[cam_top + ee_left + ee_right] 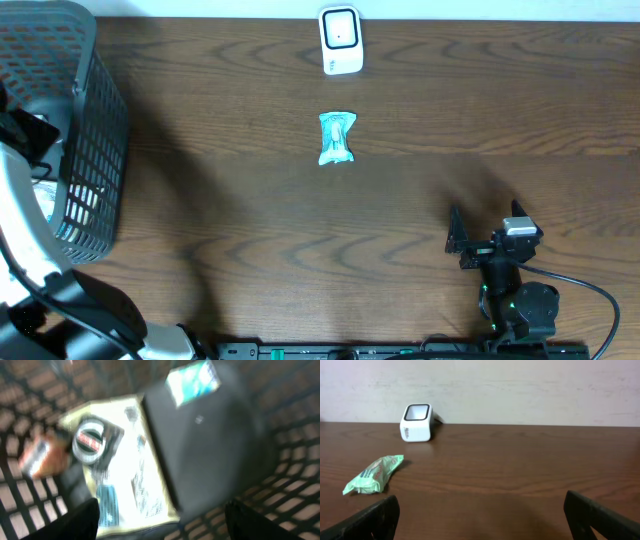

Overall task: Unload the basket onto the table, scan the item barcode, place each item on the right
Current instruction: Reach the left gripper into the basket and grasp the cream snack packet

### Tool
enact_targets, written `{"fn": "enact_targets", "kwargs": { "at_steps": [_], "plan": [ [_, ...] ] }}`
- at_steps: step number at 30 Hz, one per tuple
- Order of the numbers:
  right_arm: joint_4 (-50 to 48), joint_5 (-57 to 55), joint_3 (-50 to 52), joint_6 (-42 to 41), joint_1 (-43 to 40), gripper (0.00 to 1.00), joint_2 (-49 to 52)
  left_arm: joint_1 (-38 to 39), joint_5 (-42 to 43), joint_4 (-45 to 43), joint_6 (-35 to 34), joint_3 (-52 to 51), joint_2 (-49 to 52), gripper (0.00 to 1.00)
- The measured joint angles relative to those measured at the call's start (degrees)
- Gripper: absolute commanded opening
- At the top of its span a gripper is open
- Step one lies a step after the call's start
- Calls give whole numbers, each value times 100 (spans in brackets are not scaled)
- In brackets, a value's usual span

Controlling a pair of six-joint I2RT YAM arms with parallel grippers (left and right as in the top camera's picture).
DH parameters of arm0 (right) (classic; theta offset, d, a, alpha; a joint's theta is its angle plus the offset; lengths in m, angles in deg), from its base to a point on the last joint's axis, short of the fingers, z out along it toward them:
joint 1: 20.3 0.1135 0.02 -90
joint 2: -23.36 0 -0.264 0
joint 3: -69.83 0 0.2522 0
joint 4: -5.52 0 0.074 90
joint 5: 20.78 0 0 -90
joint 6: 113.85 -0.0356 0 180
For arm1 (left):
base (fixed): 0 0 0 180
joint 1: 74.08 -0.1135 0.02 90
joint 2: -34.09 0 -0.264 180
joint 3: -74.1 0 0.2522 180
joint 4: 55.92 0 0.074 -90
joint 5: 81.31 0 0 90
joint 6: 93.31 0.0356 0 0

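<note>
Packet (337, 138), pale green, crinkled

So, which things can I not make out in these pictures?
1. The items in the basket: blurred in the left wrist view, labels unreadable; overhead, the mesh wall and the left arm hide most of them.
2. Barcode on the green packet: too small overhead, and not seen on the side facing the right wrist camera.
3. The left gripper: only two open fingertips show, cut off by the bottom edge of its wrist view.
</note>
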Motion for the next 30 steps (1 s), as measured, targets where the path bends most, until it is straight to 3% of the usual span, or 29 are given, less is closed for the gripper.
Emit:
{"fn": "enact_targets", "kwargs": {
  "at_steps": [18, 30],
  "plan": [
    [0, -2, 0, 2, 0, 99, 0, -28, -450, 658, -876, -4, 1504, 80],
    [0, -2, 0, 2, 0, 99, 0, -463, -442, 654, -1001, -4, 2122, 80]
  ]
}}
